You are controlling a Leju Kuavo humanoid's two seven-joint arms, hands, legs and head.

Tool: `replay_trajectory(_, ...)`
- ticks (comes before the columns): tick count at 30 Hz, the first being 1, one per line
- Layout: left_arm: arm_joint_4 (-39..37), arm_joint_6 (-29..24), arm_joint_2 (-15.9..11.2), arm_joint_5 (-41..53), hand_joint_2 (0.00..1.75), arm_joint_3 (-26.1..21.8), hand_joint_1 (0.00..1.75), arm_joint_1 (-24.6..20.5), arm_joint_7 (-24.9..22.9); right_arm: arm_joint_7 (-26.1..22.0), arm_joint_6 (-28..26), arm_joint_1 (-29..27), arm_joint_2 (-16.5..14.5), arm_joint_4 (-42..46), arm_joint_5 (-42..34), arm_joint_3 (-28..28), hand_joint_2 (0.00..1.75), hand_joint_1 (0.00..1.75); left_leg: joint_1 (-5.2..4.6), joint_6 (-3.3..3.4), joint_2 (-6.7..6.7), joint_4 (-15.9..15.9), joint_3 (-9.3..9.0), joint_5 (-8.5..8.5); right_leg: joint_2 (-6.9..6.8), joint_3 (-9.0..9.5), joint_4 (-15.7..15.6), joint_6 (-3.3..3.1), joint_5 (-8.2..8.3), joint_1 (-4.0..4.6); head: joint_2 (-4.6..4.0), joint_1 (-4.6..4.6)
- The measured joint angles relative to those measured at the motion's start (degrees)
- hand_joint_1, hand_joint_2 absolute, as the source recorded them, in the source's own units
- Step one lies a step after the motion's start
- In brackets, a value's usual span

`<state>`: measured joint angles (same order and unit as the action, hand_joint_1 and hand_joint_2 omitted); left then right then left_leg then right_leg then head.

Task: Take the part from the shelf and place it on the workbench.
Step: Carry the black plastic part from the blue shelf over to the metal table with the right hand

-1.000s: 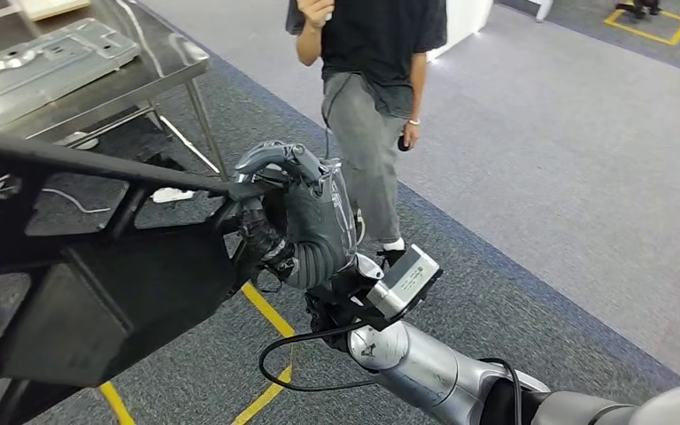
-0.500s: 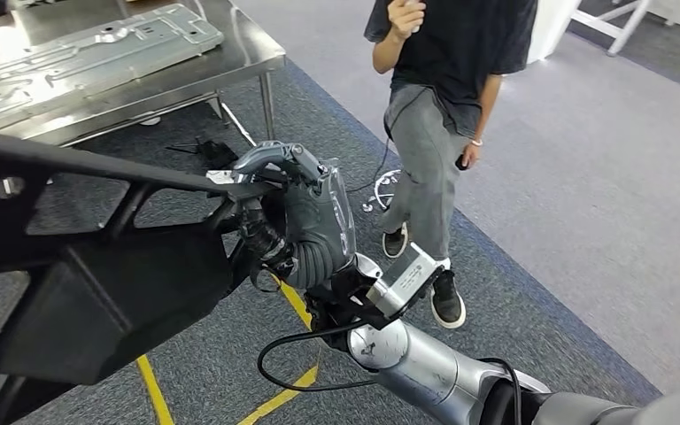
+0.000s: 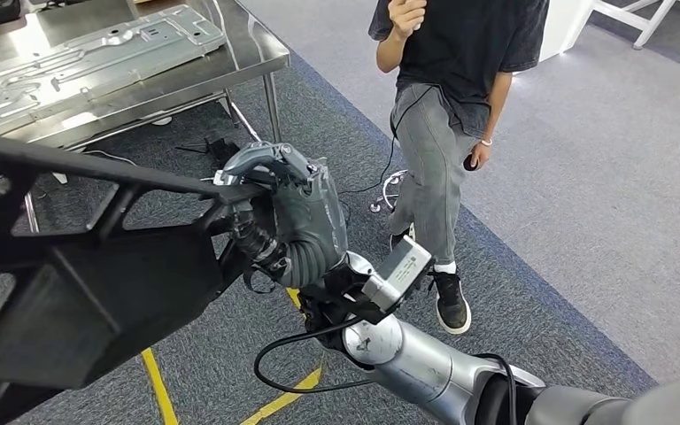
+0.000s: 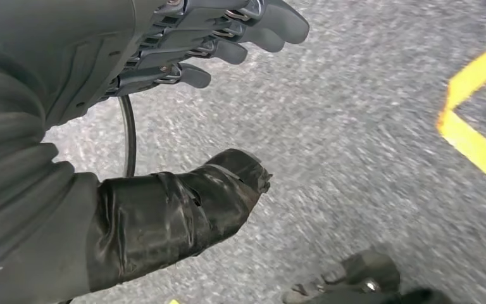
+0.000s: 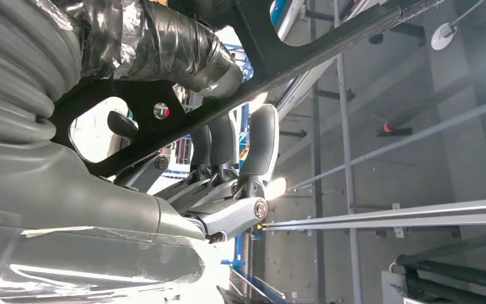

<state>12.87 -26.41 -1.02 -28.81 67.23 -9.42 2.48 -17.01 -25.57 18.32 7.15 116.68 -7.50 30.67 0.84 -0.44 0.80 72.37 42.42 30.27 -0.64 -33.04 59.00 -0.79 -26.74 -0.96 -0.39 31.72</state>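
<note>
The part point(image 3: 80, 266) is a large black frame with cut-out openings, held up in front of me and filling the left of the head view. My right hand point(image 3: 288, 221) grips its right end, fingers curled over the top bar. In the right wrist view the same black frame point(image 5: 278, 50) runs between the taped thumb and the curled fingers point(image 5: 253, 158). My left hand point(image 4: 164, 95) hangs over grey carpet with its fingers apart and nothing in it. The steel workbench point(image 3: 230, 66) stands at the upper left, beyond the part.
A silver stamped metal panel point(image 3: 88, 57) lies on the workbench. A person point(image 3: 447, 115) in a black shirt and grey trousers stands close on the right of the bench. Yellow floor tape point(image 3: 155, 390) crosses the grey carpet below the part.
The whole view has shifted: the workbench and the person now sit further right and nearer in the picture. My right hand still grips the part in the same way.
</note>
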Motion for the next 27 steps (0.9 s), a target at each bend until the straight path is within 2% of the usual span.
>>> replay_trajectory(2, 0.00, 0.02, -0.09, -0.01, 1.75, 0.01, 0.00, -0.06, -0.01, -0.03, 0.04, 0.02, -0.01, -0.01, -0.05, 0.00, 1.75, 1.75, -0.03, 0.18, -0.43, -7.54, -4.04, -3.23, -0.14, 0.22, 0.06, 0.37, -0.23, 0.04, -0.01, 0.15)
replay_trajectory(4, 0.00, 0.08, -0.14, -0.01, 1.75, 0.01, 0.00, -0.24, -0.02, -0.09, 0.26, 0.03, -0.02, -0.04, -0.43, 0.00, 1.75, 1.75, -0.28, 0.71, -0.70, -12.44, -6.61, -4.27, -0.28, 0.30, 0.13, 0.94, -0.45, 0.20, -0.04, 0.32)
replay_trajectory(7, 0.00, 0.20, -0.13, -0.04, 1.75, 0.01, 0.00, -0.20, -0.11, -0.14, 1.03, 0.06, -0.01, -0.14, -1.91, 0.00, 1.75, 1.75, -0.46, 1.79, -0.45, -13.39, -6.99, -4.18, -0.42, 0.41, -0.12, 1.94, -0.56, 0.24, -0.08, 0.52)
replay_trajectory(9, 0.00, 0.26, -0.15, -0.07, 1.75, 0.01, 0.00, -0.19, -0.14, -0.25, 1.31, 0.10, 0.00, -0.19, -2.77, 0.00, 1.75, 1.75, -0.32, 2.49, -0.38, -13.89, -7.34, -4.37, -0.26, -0.30, 1.68, 2.40, -1.90, 0.14, -0.09, 0.67)
replay_trajectory(10, 0.00, 0.28, -0.18, -0.08, 1.75, 0.01, 0.00, -0.22, -0.14, -0.34, 1.36, 0.10, 0.00, -0.23, -3.02, 0.00, 1.75, 1.75, -0.29, 2.78, -0.37, -14.03, -7.48, -4.40, -0.15, -1.52, 4.29, 2.50, -3.37, 0.09, -0.09, 0.74)
replay_trajectory(12, 0.00, 0.32, -0.24, -0.10, 1.75, 0.01, 0.00, -0.25, -0.14, -0.48, 1.40, 0.05, 0.00, -0.41, -3.31, 0.00, 1.75, 1.75, -0.45, 3.17, -0.32, -14.03, -7.52, -4.30, -0.02, -5.11, 11.48, 2.56, -6.49, 0.12, -0.09, 0.94)
replay_trajectory(13, 0.00, 0.34, -0.25, -0.11, 1.75, 0.01, 0.00, -0.22, -0.14, -0.51, 1.45, 0.00, 0.00, -0.52, -3.41, 0.00, 1.75, 1.75, -0.53, 3.27, -0.27, -13.99, -7.53, -4.24, 0.01, -6.62, 14.17, 2.57, -7.11, 0.12, -0.09, 1.03)
replay_trajectory(14, 0.00, 0.35, -0.25, -0.11, 1.75, 0.01, 0.00, -0.17, -0.14, -0.52, 1.51, -0.03, 0.00, -0.62, -3.53, -0.01, 1.75, 1.75, -0.58, 3.30, -0.18, -13.93, -7.55, -4.17, 0.04, -7.27, 14.95, 2.53, -6.62, 0.12, -0.09, 1.10)
replay_trajectory(15, 0.00, 0.36, -0.25, -0.11, 1.75, 0.01, 0.00, -0.15, -0.14, -0.53, 1.58, -0.03, 0.00, -0.69, -3.64, -0.01, 1.75, 1.75, -0.61, 3.29, -0.05, -13.84, -7.61, -4.09, 0.07, -6.83, 13.50, 2.43, -5.07, 0.12, -0.09, 1.14)
replay_trajectory(17, 0.00, 0.38, -0.25, -0.11, 1.75, 0.01, 0.00, -0.15, -0.14, -0.54, 1.70, -0.02, 0.00, -0.75, -3.76, -0.01, 1.75, 1.75, -0.64, 3.13, 0.25, -13.66, -7.74, -3.87, 0.34, -3.92, 6.70, 1.98, -1.09, 0.17, -0.09, 1.14)
replay_trajectory(18, 0.00, 0.40, -0.25, -0.11, 1.75, 0.01, 0.00, -0.18, -0.14, -0.54, 1.73, 0.00, 0.00, -0.76, -3.78, 0.00, 1.75, 1.75, -0.74, 2.98, 0.38, -13.50, -7.70, -3.74, 0.50, -2.43, 3.39, 1.75, 0.09, 0.25, -0.10, 1.19)
replay_trajectory(20, 0.00, 0.44, -0.26, -0.13, 1.75, 0.01, 0.00, -0.18, -0.14, -0.54, 1.78, 0.00, 0.00, -0.79, -3.85, 0.00, 1.75, 1.75, -0.80, 2.48, 0.50, -13.44, -7.51, -3.75, 0.74, -1.15, 0.51, 1.42, 0.45, 0.53, -0.10, 1.33)
replay_trajectory(22, 0.00, 0.46, -0.29, -0.13, 1.75, 0.01, 0.00, -0.13, -0.14, -0.54, 1.90, 0.00, 0.00, -0.83, -3.93, -0.01, 1.75, 1.75, -0.75, 1.85, 0.49, -13.55, -7.40, -3.81, 0.67, -0.95, 0.02, 1.07, 0.60, 0.55, -0.10, 1.43)
replay_trajectory(24, 0.00, 0.46, -0.34, -0.13, 1.75, 0.01, 0.00, -0.12, -0.14, -0.55, 2.01, 0.10, -0.07, -0.86, -4.07, -0.01, 1.75, 1.75, -0.70, 1.21, 0.31, -12.01, -6.81, -2.76, 0.52, -0.51, -0.56, 0.57, 0.85, 0.26, -0.11, 1.38)
replay_trajectory(25, 0.00, 0.44, -0.36, -0.13, 1.75, 0.01, 0.00, -0.13, -0.11, -0.55, 2.02, 0.17, -0.15, -0.86, -4.13, -0.01, 1.75, 1.75, -0.62, 0.88, 0.20, -9.66, -5.72, -1.48, 0.39, -0.29, -0.78, 0.29, 0.90, 0.11, -0.11, 1.37)
replay_trajectory(27, 0.00, 0.32, -0.36, -0.11, 1.75, 0.01, 0.00, -0.04, 0.03, -0.50, 1.94, 0.28, -0.31, -0.87, -4.16, -0.01, 1.75, 1.75, -0.38, 0.34, 0.08, -2.64, -2.28, 1.54, 0.21, -0.19, -0.81, -0.04, 0.80, 0.17, -0.11, 1.33)
